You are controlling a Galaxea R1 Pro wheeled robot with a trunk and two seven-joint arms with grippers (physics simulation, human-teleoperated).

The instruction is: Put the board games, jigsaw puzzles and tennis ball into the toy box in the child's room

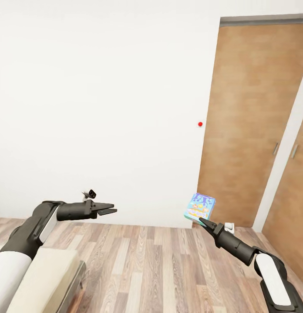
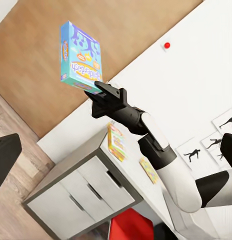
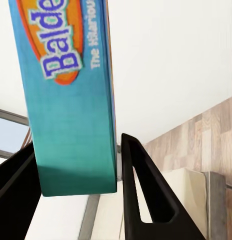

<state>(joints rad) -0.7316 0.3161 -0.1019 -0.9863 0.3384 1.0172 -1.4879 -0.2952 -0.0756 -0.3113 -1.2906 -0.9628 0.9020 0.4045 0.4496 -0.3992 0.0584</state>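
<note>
Right gripper (image 1: 200,220) clamps the small blue board game (image 1: 200,207) by its bottom edge, box standing upright above the jaws — carry grip for transit, probably. Left gripper (image 1: 109,208) hangs parted, empty.

A furnished room of a home is shown, most likely a child's bedroom. White walls (image 1: 103,87) and a wood-plank floor (image 1: 160,269) are seen across the head view, with wooden doors (image 1: 251,121) at the right and a beige bed (image 1: 47,278) at the lower left. In the left wrist view, a pale surface (image 2: 127,165) on a drawer unit (image 2: 81,195) is seen at lower centre, with sports silhouette prints (image 2: 211,145) hung at the right.
</note>
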